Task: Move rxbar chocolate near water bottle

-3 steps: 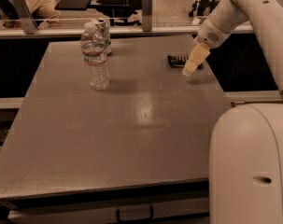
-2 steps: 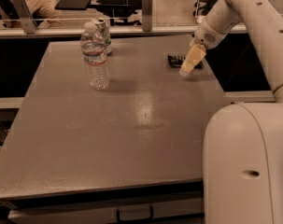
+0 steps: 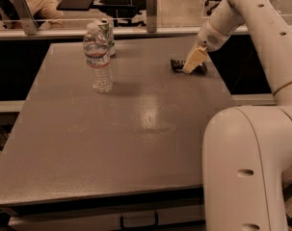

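Note:
The rxbar chocolate [image 3: 176, 64] is a small dark bar lying flat at the far right of the grey table [image 3: 136, 143]. My gripper [image 3: 192, 64] reaches down from the right and sits right over the bar's middle, hiding part of it. The water bottle [image 3: 99, 59] is clear and ribbed with a white cap, and stands upright at the far left of the table, well apart from the bar.
A green-white can [image 3: 107, 34] stands just behind the bottle. My white arm and base [image 3: 246, 162] fill the right side. A rail with grey posts [image 3: 152, 4] runs behind the table's far edge. The bar lies close to the table's right edge.
My gripper has shifted slightly left over the bar. The bar has also shifted slightly, and the bottle has not moved.

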Action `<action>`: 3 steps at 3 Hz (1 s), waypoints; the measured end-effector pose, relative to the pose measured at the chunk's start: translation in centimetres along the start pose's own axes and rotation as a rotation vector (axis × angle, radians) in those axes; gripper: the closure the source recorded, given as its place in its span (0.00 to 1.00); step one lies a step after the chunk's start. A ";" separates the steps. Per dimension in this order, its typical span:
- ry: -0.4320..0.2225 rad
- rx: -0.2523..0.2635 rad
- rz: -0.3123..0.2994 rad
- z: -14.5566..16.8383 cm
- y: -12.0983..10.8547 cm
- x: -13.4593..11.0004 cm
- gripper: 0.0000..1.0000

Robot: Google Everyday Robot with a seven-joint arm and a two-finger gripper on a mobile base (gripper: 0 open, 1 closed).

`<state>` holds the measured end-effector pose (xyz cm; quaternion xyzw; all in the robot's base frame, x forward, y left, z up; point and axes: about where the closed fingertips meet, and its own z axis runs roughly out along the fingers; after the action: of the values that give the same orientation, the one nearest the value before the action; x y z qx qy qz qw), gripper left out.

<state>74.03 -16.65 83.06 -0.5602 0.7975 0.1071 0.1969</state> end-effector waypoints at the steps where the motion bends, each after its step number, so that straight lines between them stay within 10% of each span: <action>1: -0.005 -0.003 -0.002 0.0 0.1 -0.2 0.83; 3: -0.133 -0.072 -0.104 -1.2 3.9 -6.9 1.00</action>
<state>72.18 -9.86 86.91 -0.5992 0.7480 0.1623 0.2347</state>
